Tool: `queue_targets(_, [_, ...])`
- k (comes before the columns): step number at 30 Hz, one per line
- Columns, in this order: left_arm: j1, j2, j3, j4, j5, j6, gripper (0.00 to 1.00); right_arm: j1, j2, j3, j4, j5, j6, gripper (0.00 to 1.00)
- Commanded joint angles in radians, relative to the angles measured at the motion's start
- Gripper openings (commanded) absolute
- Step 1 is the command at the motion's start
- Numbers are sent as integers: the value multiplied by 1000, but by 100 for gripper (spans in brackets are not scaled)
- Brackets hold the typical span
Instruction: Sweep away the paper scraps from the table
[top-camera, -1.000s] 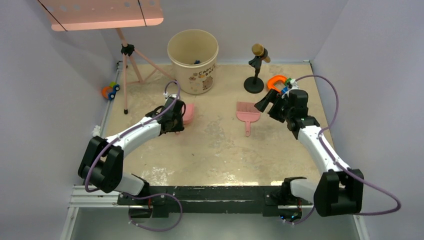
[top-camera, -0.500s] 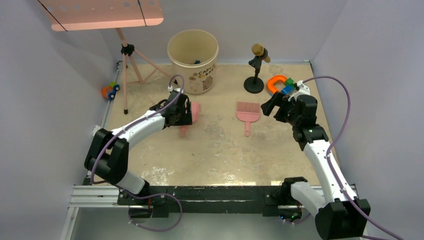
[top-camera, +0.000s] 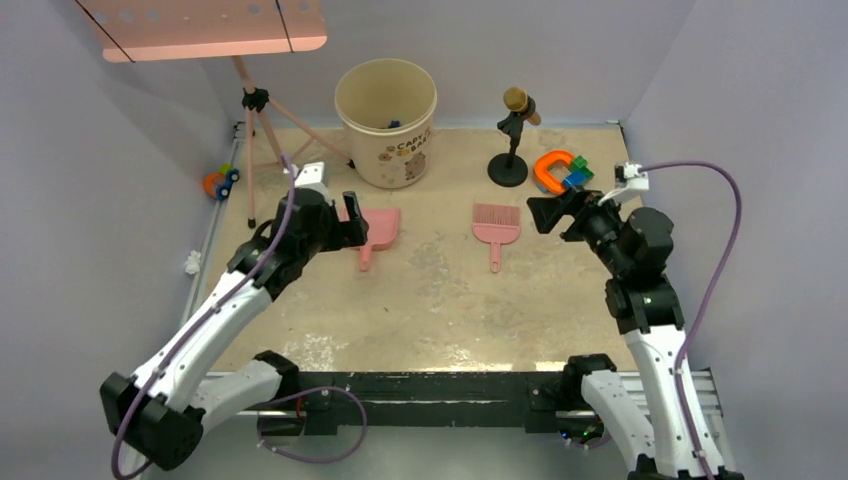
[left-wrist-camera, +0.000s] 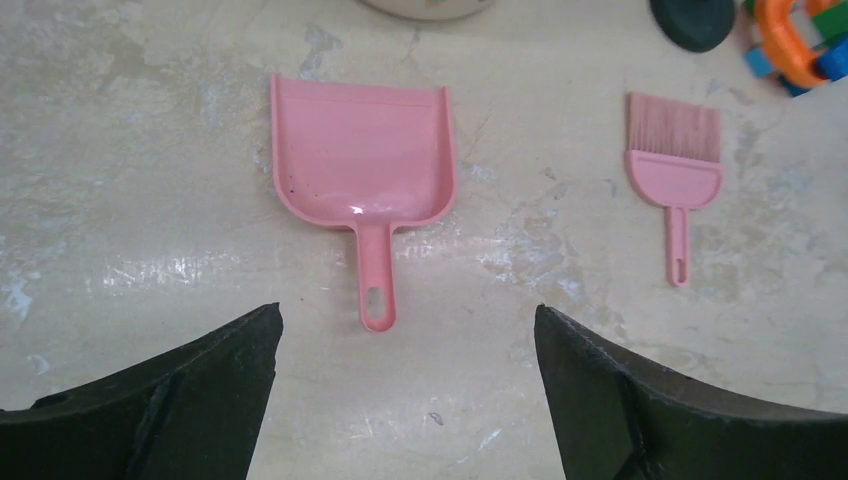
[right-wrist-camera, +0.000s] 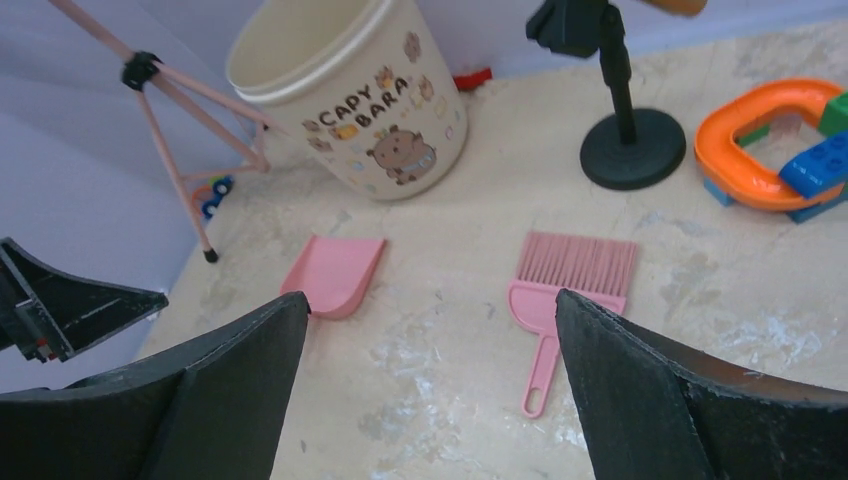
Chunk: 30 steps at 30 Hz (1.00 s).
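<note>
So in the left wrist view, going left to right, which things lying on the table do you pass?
pink dustpan → pink brush → orange toy ring, cut off at the top right corner.

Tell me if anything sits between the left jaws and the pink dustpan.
Nothing visible does. The dustpan lies flat on bare table straight ahead of the open left gripper, its handle pointing back toward the jaws. The brush lies apart, off to one side.
</note>
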Motion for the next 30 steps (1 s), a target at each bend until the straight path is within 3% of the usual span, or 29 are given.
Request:
queue_targets(1, [3, -208, -22, -5, -52, -7, 99, -1, -109, 71, 26, 29, 26, 99])
queue_targets(6, [3, -458, -140, 63, -135, -19, 100, -2, -278, 53, 29, 144, 24, 99])
queue_targets(10, [3, -562, -209, 63, -156, -37, 99, -2, -382, 3, 19, 227, 17, 99])
queue_targets(17, [3, -595, -234, -9, -159, -72, 99, -2, -452, -61, -16, 216, 15, 99])
queue_targets(30, [3, -588, -224, -36, -181, -90, 99, -2, -444, -56, -38, 215, 18, 98])
